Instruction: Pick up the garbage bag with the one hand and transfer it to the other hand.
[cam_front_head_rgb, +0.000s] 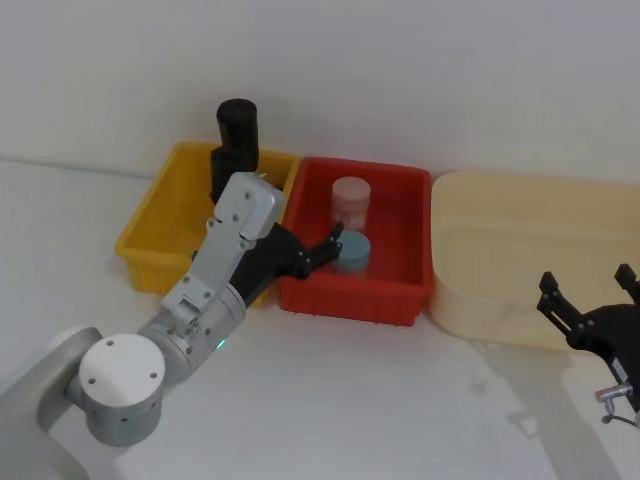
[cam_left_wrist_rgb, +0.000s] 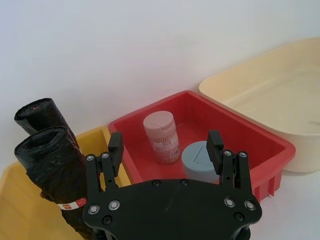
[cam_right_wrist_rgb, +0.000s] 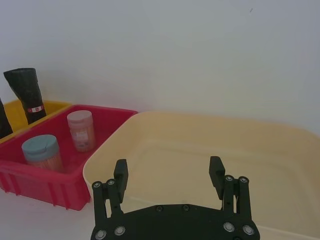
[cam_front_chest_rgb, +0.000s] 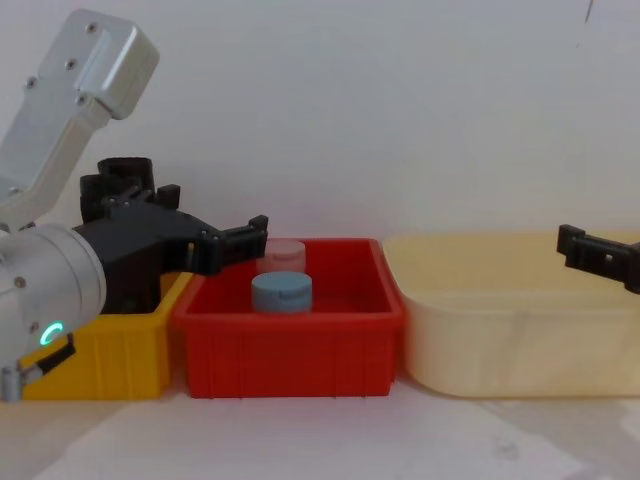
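Reaching: I am holding the left gripper (cam_front_head_rgb: 327, 243) out over the left part of the red bin (cam_front_head_rgb: 400, 295), close to the wall it shares with the yellow bin (cam_front_head_rgb: 140, 245).
Left fingers: they are standing spread wide and are gripping nothing.
Bag: the garbage bag (cam_left_wrist_rgb: 50, 165) is standing upright in the yellow bin, showing its white-and-red band low on the roll, and I am seeing it apart from the left gripper.
Second roll: another black roll (cam_left_wrist_rgb: 37, 112) is standing just behind it in the same bin.
Jars: a pink jar (cam_front_head_rgb: 351, 200) and a blue-lidded jar (cam_front_head_rgb: 352, 252) are sitting in the red bin, just ahead of the left fingers.
Right side: the right gripper (cam_front_head_rgb: 588, 282) is hovering at the near edge of the cream tub (cam_front_head_rgb: 500, 305), fingers spread apart and empty.
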